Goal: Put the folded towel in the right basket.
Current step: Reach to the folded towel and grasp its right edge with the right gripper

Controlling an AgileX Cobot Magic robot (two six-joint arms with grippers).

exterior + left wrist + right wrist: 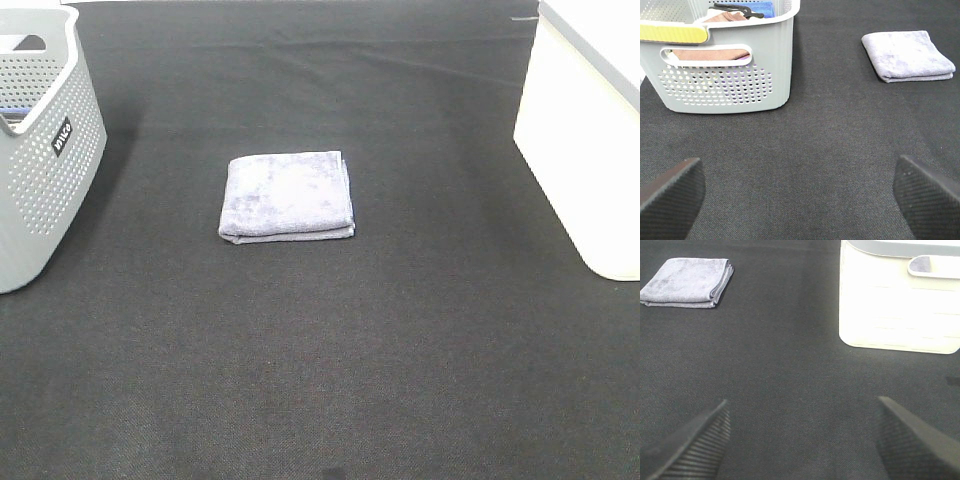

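A folded lavender-grey towel [288, 195] lies flat on the black table in the middle of the exterior view. It also shows in the left wrist view [907, 55] and in the right wrist view [687, 281]. The white right basket [590, 140] stands at the right edge; the right wrist view shows its wall [897, 305]. My left gripper [800, 192] is open and empty, well short of the towel. My right gripper [800, 437] is open and empty, away from towel and basket. Neither gripper shows in the exterior view.
A grey perforated basket [40, 150] stands at the left edge; the left wrist view shows its wall [720, 75], with cloths and dark items inside. A black cloth covers the table [320, 380].
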